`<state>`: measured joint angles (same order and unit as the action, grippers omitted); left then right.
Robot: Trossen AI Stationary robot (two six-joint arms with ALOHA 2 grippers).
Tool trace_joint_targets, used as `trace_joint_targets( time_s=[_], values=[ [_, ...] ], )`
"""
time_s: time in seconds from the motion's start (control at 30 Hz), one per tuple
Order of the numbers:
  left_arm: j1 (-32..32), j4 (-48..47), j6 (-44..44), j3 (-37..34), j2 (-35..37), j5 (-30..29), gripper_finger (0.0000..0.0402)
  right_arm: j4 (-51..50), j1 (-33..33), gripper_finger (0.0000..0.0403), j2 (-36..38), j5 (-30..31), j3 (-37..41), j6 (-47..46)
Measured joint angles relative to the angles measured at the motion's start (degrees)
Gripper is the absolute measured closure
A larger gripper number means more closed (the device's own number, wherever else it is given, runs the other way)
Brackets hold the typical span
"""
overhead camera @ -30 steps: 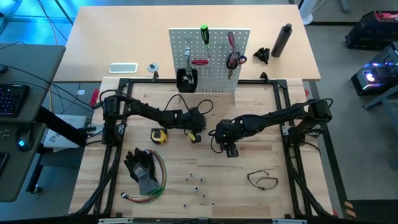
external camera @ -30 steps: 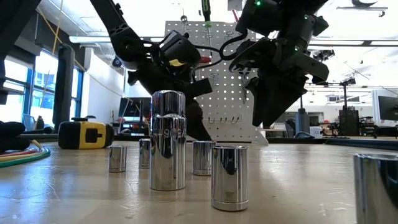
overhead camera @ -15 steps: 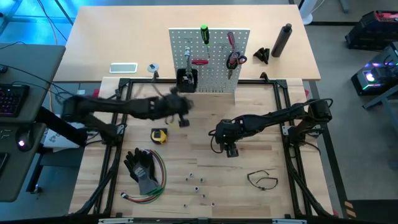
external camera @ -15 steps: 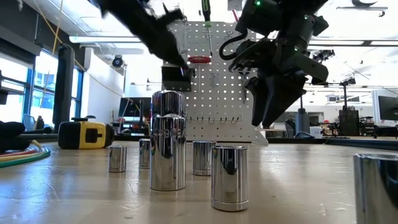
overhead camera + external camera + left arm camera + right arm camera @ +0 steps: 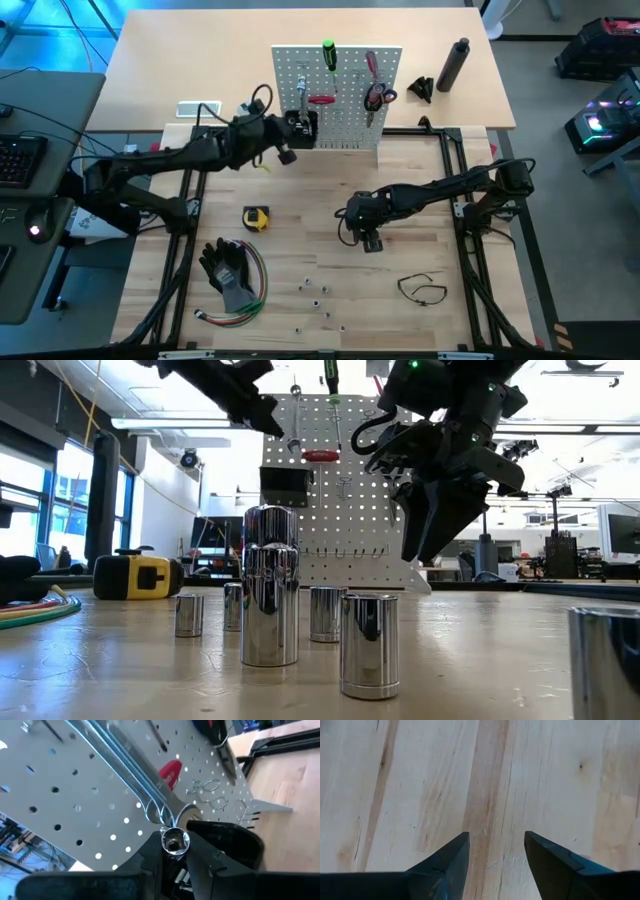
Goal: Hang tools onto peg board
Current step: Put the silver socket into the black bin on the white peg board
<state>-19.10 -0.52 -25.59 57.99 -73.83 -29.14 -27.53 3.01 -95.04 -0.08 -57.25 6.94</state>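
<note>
High view: the left pincer (image 5: 285,156) is reaching up to the peg board (image 5: 345,120), sitting right by the small black bin (image 5: 301,128) on its front. The board is standing at the far edge of the wooden surface (image 5: 400,180), with a green-handled screwdriver (image 5: 328,55), a red-handled screwdriver (image 5: 321,100), a red-handled tool (image 5: 370,64) and scissors (image 5: 377,97) hanging on it. The right pincer (image 5: 371,243) is hovering low over the middle of the surface, well apart from everything. The yellow tape measure (image 5: 256,217) is lying between the left arm and the black gloves (image 5: 227,268), which are resting beside the coloured wires (image 5: 250,300). Small metal sockets (image 5: 318,292) are scattered near the front edge, and a pair of black-framed glasses (image 5: 422,289) is lying front right.

Low view: the sockets (image 5: 270,600) are standing in a cluster up close, the tape measure (image 5: 137,575) is sitting off to the side, and the board (image 5: 340,490) is standing upright behind them. The right pincer (image 5: 430,525) is hanging in front of the board with nothing in it.

Left wrist view: the fingers (image 5: 150,857) are pinching a small shiny socket (image 5: 175,841), holding it just in front of the board (image 5: 75,800), near the hanging silver wrenches (image 5: 135,775) and right above the bin (image 5: 230,840).

Right wrist view: the fingers (image 5: 450,857) are standing spread apart, gripping nothing, pointing down at bare wood (image 5: 485,775)
</note>
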Motion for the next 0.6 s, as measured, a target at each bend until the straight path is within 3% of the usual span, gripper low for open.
trace_joint_targets(
  time_s=[0.4,0.6],
  values=[
    [-3.91,-5.82,1.14,3.99,-8.8,3.11,0.0346,0.52,0.0,0.0217,0.0,0.39,0.0,0.13],
    [-3.62,-5.81,1.91,5.03,-9.8,3.12,0.0288,0.49,0.0,0.0217,0.0,0.51,0.0,0.44]
  ],
)
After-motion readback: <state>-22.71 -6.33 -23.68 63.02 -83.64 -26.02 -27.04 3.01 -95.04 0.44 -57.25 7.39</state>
